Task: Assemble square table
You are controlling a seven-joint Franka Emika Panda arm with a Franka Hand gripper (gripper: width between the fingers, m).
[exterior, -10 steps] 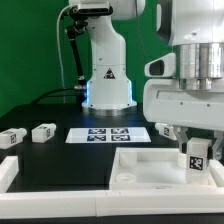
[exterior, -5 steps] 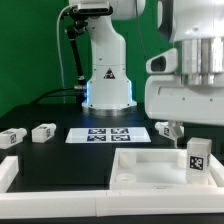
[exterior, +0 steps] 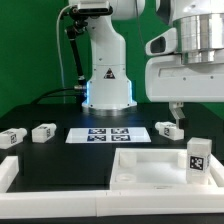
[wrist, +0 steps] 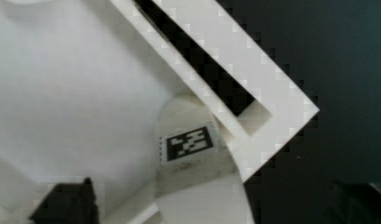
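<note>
The square table's white slab (exterior: 150, 165) lies at the front with its raised rim up. One white leg block (exterior: 197, 158) with a black-and-white tag stands upright in the slab's corner on the exterior view's right. My gripper (exterior: 196, 112) hangs above that leg, open and holding nothing. In the wrist view the tagged leg (wrist: 187, 142) rises from the slab (wrist: 62, 110) and sits between my two dark fingertips (wrist: 62, 205), which stand clear of it. Three more leg blocks lie on the black table: two (exterior: 10, 137) (exterior: 43, 131) on the exterior view's left, one (exterior: 166, 130) behind the slab.
The marker board (exterior: 108, 135) lies flat behind the slab. The robot's white base (exterior: 108, 85) stands at the back. A white border bar (exterior: 8, 172) lies at the front on the exterior view's left.
My gripper has opened, let go of the leg and risen. The leg stays upright in the slab's corner.
</note>
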